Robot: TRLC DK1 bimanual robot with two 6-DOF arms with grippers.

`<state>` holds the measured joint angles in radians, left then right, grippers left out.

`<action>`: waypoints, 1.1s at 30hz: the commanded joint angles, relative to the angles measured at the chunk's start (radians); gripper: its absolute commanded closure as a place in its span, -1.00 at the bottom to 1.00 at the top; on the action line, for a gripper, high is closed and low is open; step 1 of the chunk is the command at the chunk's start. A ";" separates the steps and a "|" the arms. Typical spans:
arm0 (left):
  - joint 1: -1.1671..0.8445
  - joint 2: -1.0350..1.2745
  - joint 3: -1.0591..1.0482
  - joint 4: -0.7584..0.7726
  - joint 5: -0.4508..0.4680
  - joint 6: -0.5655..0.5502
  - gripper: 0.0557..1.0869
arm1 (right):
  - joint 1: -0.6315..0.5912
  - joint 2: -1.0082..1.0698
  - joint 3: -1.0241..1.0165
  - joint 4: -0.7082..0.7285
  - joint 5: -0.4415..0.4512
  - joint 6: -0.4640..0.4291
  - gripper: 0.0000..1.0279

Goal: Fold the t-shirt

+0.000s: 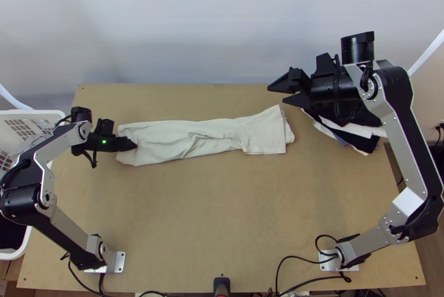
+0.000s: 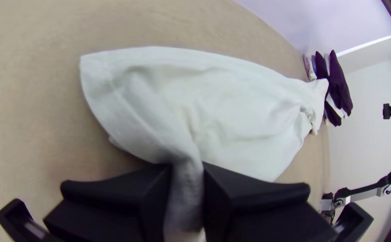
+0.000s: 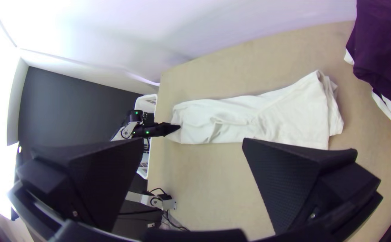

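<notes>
The shirt is laid out as a long, narrow strip on the worktop, running from the left gripper to just short of the right gripper. The near end is pinched by the left gripper, its fingers closed on a gathered pleat. Whether hem or shoulder is held cannot be told. That grip is probably meant to keep the end under control while the shirt is turned over on itself.

The right gripper is held up with its fingers spread wide and nothing between them, beyond the flared end; it is likely kept there to leave the cloth free. Its pads are flat, black and finely hatched, suited to soft fabric.

Off-white, matt, supple knit is suggested. Creases are drawn into a pucker midway between the grippers, beside a slanting edge; past it the strip is widened into a blunt fan, where stacked edges are seen.

Beneath and beside the right gripper, a pile of dark and white cloth is set, perhaps finished work. Behind the left gripper, a white plastic basket with slotted walls is placed. Before a cross-fold, the pucker would best be smoothed, or a lump may be trapped.
</notes>
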<state>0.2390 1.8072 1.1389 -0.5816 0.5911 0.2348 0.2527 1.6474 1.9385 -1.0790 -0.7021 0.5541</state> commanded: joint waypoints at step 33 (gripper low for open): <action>-0.204 -0.312 0.183 -0.322 0.059 -0.227 0.92 | -0.027 -0.029 -0.090 0.004 -0.007 -0.060 -0.93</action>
<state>0.1150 1.4986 1.3506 -0.9474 0.6415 0.1413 0.2455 1.6470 1.8675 -1.0782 -0.7074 0.5106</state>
